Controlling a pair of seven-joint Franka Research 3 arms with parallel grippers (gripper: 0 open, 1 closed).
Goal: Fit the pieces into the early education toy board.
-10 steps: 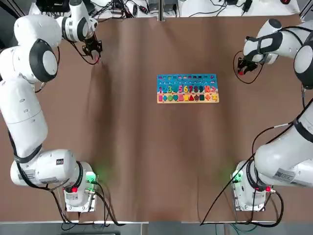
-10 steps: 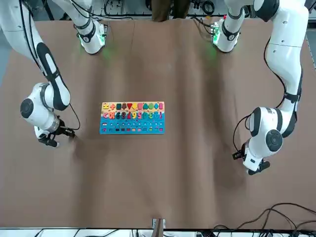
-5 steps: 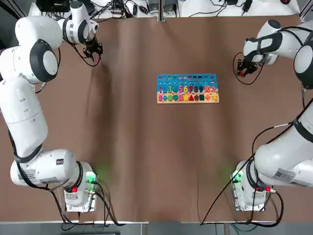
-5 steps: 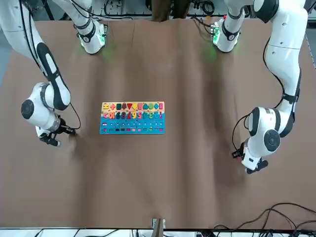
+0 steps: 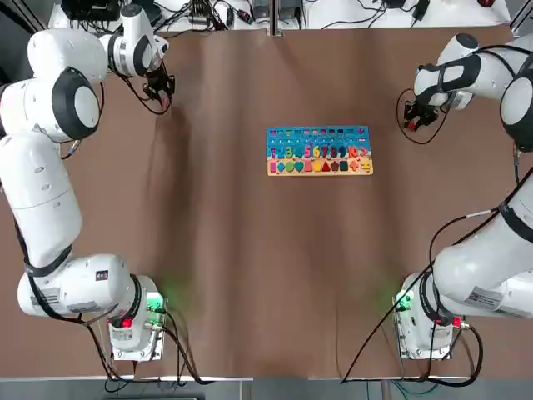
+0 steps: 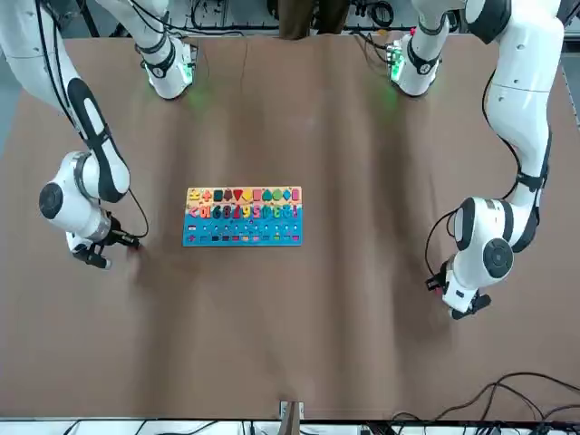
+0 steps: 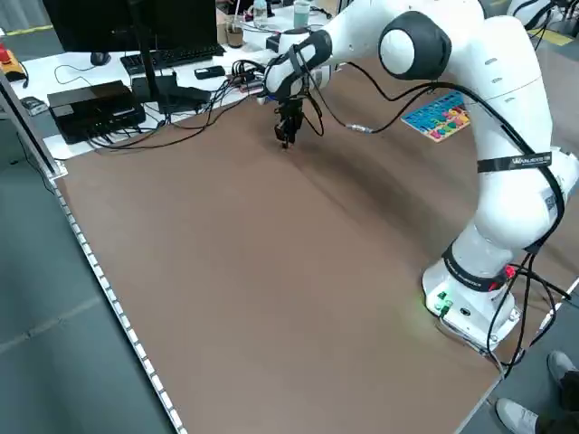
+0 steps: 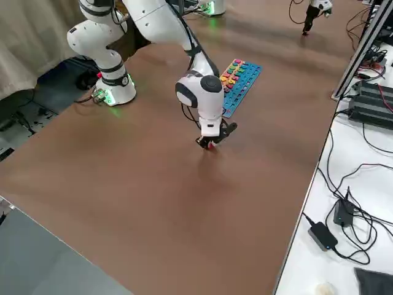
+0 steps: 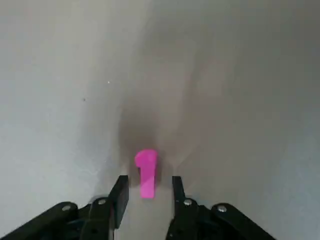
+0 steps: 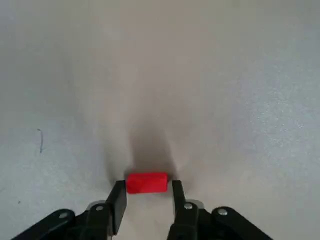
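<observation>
Pick-up step at both ends: left gripper [image 9: 148,192] down at the table's 11 o'clock corner, fingers narrowing around a pink piece [image 9: 146,173] with gaps either side; right gripper [image 10: 147,197] at 1 o'clock, fingers still open around a red piece [image 10: 146,182]. Next, likely lift and carry to the toy board [image 5: 320,151] at centre, matching each recess. Legible writing: the board's row of numbers; arm label too small.

Brown table [image 5: 250,267]; white side bench [image 8: 344,203] with cables; monitor [image 7: 99,23]; grey floor [image 7: 54,344].
</observation>
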